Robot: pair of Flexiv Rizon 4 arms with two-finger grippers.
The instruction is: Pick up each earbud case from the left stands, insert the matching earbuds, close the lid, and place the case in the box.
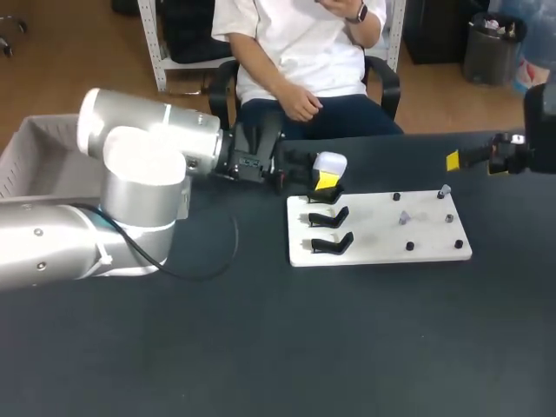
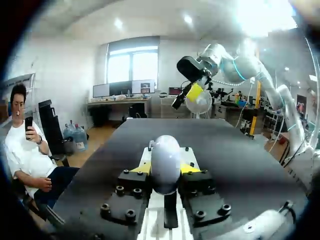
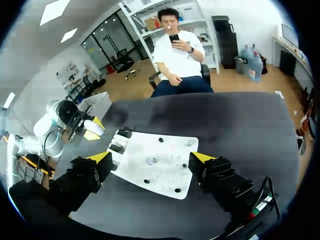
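left arm (image 1: pixel 139 174) lies across table between box (image 1: pixel 35 148) and board (image 1: pixel 382 248); stands (image 1: pixel 330 217) crowd board's left edge, pegs (image 1: pixel 409 247) right half.

Head view: fixed, high, behind the robot, looking down on the whole dark table (image 1: pixel 261 347). The white board (image 1: pixel 382 230) sits mid-distance toward the far edge. Left wrist view: low and very close, looking along the left gripper (image 2: pixel 165 167) over the board toward the table's right edge, with the right gripper (image 2: pixel 192 92) far ahead. Right wrist view: raised near the right edge, tilted down, facing the seated person across the far edge, board at mid-range. All three views share the board. The two wrist views face different ways.
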